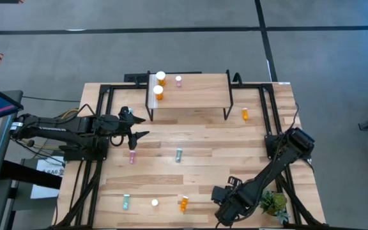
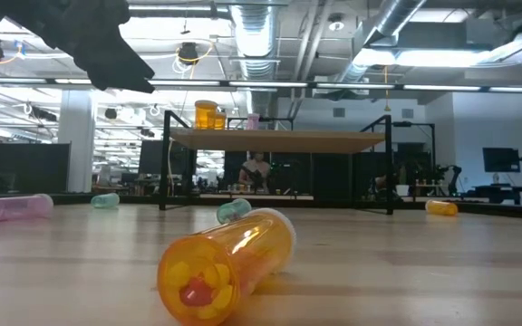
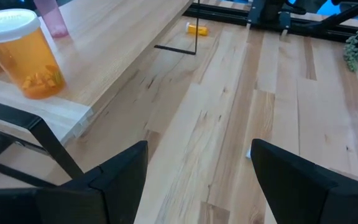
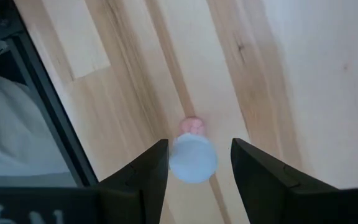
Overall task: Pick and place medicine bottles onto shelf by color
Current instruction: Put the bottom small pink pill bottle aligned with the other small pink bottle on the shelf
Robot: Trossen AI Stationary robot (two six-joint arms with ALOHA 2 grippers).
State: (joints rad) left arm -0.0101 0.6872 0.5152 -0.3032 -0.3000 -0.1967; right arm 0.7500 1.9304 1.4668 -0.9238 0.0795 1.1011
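Note:
The shelf (image 1: pixel 193 97) stands at the table's far side. Two wide orange bottles (image 1: pixel 158 91) and a small pink one (image 1: pixel 178 80) stand on its left end. Loose bottles lie on the table: pink (image 1: pixel 131 156), teal (image 1: pixel 179 154), teal (image 1: pixel 125 202), teal, orange (image 1: pixel 184 204), orange (image 1: pixel 245 114). A white-capped one (image 1: pixel 154 202) stands upright. My right gripper (image 4: pixel 199 146) points down near the table's near edge. Its fingers stand on either side of a white-capped pink bottle (image 4: pixel 192 155) that stands upright on the table, a gap showing beside the cap. My left gripper (image 1: pixel 139 136) hangs open before the shelf's left end.
A small green plant (image 1: pixel 273 203) sits at the near right corner, close beside my right arm. Black frame rails (image 1: pixel 101 115) run along the table's left and right sides. The shelf's thin black legs (image 3: pixel 55 149) stand just ahead of my left gripper. Bare wood lies mid-table.

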